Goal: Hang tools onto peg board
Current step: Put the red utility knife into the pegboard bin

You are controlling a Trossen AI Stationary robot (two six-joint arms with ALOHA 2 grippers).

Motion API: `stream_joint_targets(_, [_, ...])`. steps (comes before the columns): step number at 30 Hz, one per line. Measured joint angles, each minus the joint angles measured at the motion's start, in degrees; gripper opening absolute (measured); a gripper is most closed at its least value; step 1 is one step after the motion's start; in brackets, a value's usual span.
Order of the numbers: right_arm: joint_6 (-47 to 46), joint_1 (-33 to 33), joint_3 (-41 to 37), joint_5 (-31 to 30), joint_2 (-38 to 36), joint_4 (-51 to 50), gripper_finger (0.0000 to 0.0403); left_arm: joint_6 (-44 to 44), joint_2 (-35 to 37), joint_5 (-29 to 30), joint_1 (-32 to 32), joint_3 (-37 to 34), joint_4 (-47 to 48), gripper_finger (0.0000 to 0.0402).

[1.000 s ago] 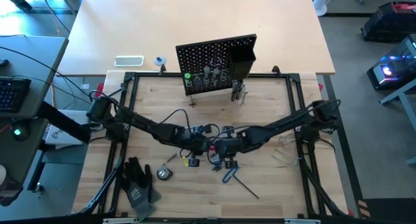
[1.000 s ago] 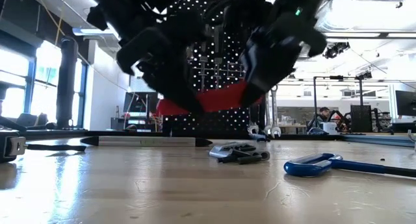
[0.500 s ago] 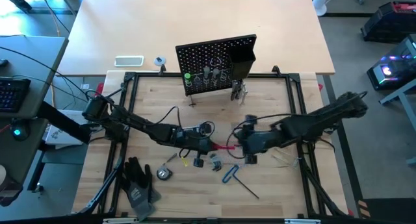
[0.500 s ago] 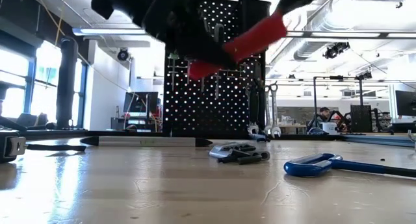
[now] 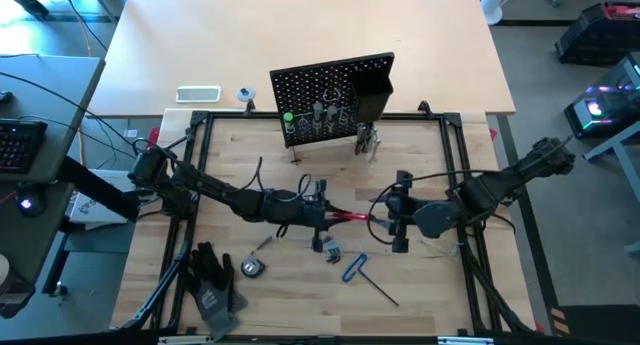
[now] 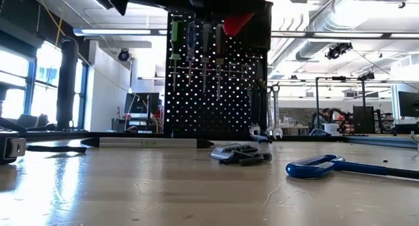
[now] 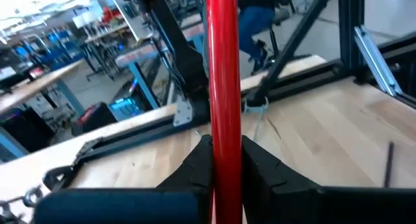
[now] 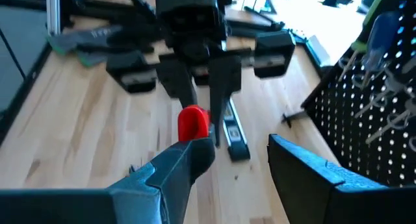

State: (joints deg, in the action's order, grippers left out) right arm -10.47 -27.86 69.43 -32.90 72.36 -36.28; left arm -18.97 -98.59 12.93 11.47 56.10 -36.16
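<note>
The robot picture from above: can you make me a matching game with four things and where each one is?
Things:
1. red tool
2. black gloves
3. green-handled screwdriver
4. blue-handled hex key

Places:
A. hanging on the peg board
B. lying on the table, near the front, right of the middle
C. pinched in the left hand, up off the table
D. lying at the table's front left corner

Pairs: 1-C, 2-D, 3-A, 4-B
</note>
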Motion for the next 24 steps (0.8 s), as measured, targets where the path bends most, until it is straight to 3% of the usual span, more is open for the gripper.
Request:
stream_joint_targets(8, [0.8,0.0,0.0,-2.0,-1.5,0.7,0.0192,-0.9,0.0,-0.8,-1.3,0.0,-2.7,0.0030])
stream_joint_targets(24, [-0.3,-1.6,-0.3,-2.1,-13.6,-1.4,0.0193,-4.7,0.3,-0.5,-1.5,0.5,-10.1,0.0030])
